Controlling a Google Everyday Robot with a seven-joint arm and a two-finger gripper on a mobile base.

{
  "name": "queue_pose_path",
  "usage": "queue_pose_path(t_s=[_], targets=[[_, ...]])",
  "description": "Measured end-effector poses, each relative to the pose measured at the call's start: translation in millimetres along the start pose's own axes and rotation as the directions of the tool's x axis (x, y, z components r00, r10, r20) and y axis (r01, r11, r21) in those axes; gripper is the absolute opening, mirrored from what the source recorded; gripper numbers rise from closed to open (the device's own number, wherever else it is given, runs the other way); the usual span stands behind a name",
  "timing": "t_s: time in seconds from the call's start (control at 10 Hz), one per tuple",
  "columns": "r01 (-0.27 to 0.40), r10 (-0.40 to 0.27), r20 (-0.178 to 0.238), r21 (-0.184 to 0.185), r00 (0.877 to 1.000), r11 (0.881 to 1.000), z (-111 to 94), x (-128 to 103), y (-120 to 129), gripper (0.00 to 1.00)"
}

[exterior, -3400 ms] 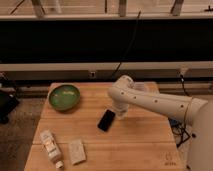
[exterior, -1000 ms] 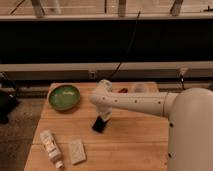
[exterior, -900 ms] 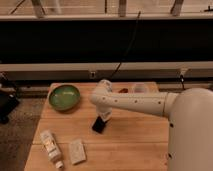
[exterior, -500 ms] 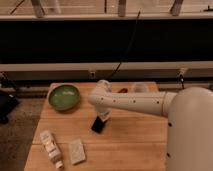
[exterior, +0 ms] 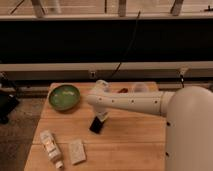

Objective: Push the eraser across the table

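Observation:
The eraser (exterior: 96,125) is a flat black block lying on the light wooden table (exterior: 135,142), left of the middle. My white arm reaches across from the right, and my gripper (exterior: 102,115) hangs down right at the eraser's upper right end, touching or nearly touching it. The arm hides the wrist and part of the table's far side.
A green bowl (exterior: 64,96) stands at the far left. A white bottle (exterior: 51,147) and a pale beige block (exterior: 77,151) lie at the front left. A small red object (exterior: 123,90) and a whitish cup (exterior: 140,88) sit at the far edge behind the arm.
My arm has swung left and forward since the earliest frame, and the eraser has slid toward the front left with it. Over the last second the movement is slight.

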Motion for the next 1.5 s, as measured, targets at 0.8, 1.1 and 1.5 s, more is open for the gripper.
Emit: queue_pose_path(t_s=[0.8,1.1,1.5], targets=[[0.034,-0.034,-0.001,0.006,0.999,0.999,-0.3,-17.4,-10.4,0.02],[0.035,-0.035,-0.001,0.006,0.999,0.999,-0.7,-18.3,-10.8,0.02],[0.051,-0.051,0.001,0.009,0.999,0.999,-1.1,-25.3,-14.6,0.02]])
